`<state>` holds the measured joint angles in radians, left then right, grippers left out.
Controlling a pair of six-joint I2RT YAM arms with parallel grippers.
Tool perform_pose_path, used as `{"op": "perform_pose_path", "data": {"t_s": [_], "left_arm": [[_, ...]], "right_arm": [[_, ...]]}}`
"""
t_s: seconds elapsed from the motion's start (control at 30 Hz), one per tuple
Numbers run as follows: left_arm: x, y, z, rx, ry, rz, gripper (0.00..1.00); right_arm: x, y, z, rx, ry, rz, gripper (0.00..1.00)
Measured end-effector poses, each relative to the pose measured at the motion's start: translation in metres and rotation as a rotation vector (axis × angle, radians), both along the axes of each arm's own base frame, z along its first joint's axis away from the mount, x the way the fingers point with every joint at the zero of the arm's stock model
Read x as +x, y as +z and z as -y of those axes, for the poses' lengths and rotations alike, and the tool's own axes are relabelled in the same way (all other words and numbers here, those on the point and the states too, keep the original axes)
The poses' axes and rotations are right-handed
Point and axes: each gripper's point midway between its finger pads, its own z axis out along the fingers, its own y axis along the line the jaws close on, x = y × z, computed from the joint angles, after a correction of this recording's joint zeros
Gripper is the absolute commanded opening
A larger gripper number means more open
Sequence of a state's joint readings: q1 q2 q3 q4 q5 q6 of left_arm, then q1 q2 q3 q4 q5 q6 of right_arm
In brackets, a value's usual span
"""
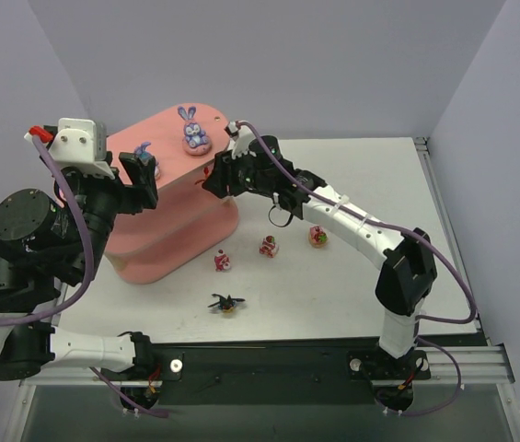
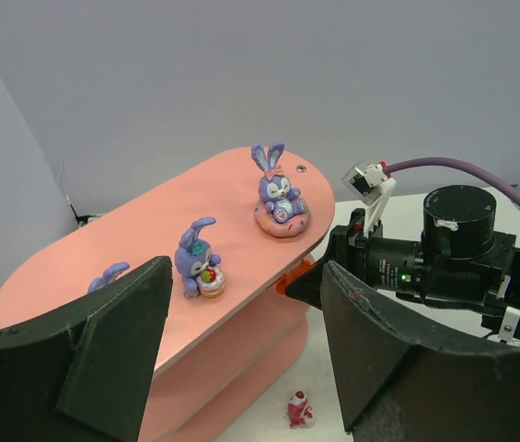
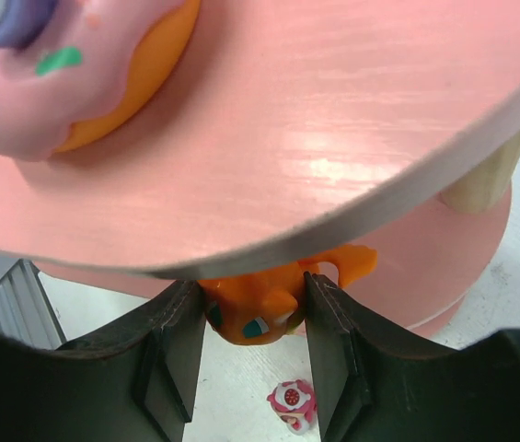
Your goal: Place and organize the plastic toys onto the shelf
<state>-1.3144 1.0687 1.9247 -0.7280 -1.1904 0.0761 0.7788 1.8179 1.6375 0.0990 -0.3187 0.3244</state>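
Observation:
The salmon-pink shelf (image 1: 181, 216) stands at the left. On its top board stand a purple bunny on a pink doughnut base (image 1: 193, 130) and a second bunny (image 1: 145, 155). In the left wrist view these are the far bunny (image 2: 281, 194) and the nearer bunny (image 2: 199, 267), with a third bunny (image 2: 108, 275) partly hidden. My right gripper (image 3: 250, 341) is shut on the orange toy (image 3: 252, 311), held just under the top board's edge (image 3: 333, 212), at the middle tier. My left gripper (image 2: 241, 368) is open and empty beside the shelf's left end.
On the white table lie two pink-red toys (image 1: 223, 262) (image 1: 269, 246), a third small one (image 1: 317, 237), and the black-yellow spiky toy (image 1: 227, 302). A wooden post (image 3: 485, 180) holds the top board. Grey walls enclose the table.

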Motion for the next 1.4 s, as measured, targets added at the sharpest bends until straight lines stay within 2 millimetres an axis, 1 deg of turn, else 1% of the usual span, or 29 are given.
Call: {"op": "perform_pose_path", "data": {"t_s": [0.1,0.23,0.5,0.6,0.73,0.93,1.13,1.33,1.4], "left_arm": [[0.000,0.000,-0.002,0.005,0.009,0.000,0.75],[0.000,0.000,-0.005,0.006,0.023,-0.002,0.75],[-0.001,0.000,-0.012,0.005,0.037,-0.001,0.76],[-0.001,0.001,-0.016,0.001,0.041,0.001,0.76],[-0.002,0.002,-0.019,0.000,0.044,0.002,0.76],[-0.002,0.002,-0.020,0.000,0.045,0.003,0.76],[-0.002,0.002,-0.020,0.001,0.045,0.003,0.75],[-0.002,0.002,-0.020,0.010,0.049,0.003,0.75],[-0.002,0.002,-0.021,0.013,0.054,0.002,0.76]], "right_arm": [[0.001,-0.004,-0.005,-0.016,0.004,-0.012,0.09],[-0.005,-0.012,-0.010,-0.054,0.014,-0.044,0.09],[-0.016,-0.015,-0.011,-0.112,0.010,-0.075,0.09],[-0.013,-0.016,-0.012,-0.120,0.005,-0.079,0.10],[-0.012,-0.025,-0.017,-0.141,0.009,-0.092,0.10],[-0.010,-0.024,-0.015,-0.154,-0.005,-0.085,0.11],[-0.008,-0.024,-0.014,-0.163,-0.018,-0.071,0.15],[-0.004,-0.026,-0.015,-0.141,-0.034,-0.037,0.17],[-0.003,-0.029,-0.013,-0.143,-0.044,-0.034,0.17]]}}
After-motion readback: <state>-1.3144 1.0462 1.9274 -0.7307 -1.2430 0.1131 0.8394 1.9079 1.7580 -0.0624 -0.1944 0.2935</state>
